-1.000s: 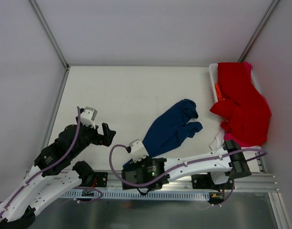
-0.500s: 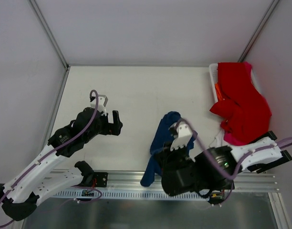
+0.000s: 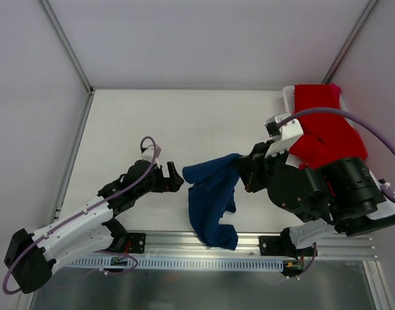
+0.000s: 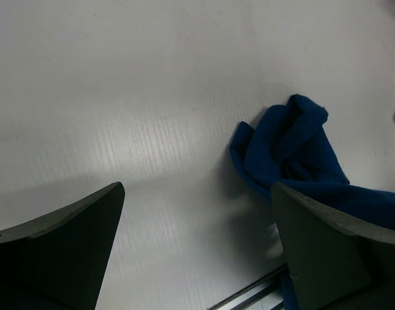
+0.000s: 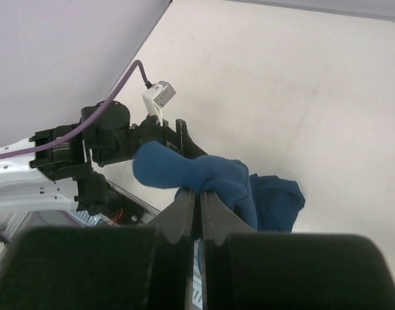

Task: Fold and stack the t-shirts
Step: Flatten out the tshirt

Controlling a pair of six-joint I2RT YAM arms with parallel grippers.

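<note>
Right wrist view: the right gripper [image 5: 199, 197] is pinched tight on a fold of the navy t-shirt [image 5: 213, 177], and the soft, matte knit bulges in a rounded roll above the flat black fingers. From the top external view the cloth hangs from that grip in a limp, creased drape. Its lower end lies crumpled on the smooth white table [image 3: 184, 123] and reaches the metal rail [image 3: 249, 242] at the near edge. The left gripper [image 3: 173, 176] stands spread wide with nothing between its wedge-shaped fingers, just left of the shirt's raised end. At the far right a red t-shirt [image 3: 330, 139] spills in loose folds over the white plastic basket [image 3: 287, 97]. Half a second earlier the right gripper was low by the near rail with the navy shirt spread beneath it; it has since risen toward the basket, drawing the cloth up into a hanging drape, and the left gripper has moved in closer.
</note>
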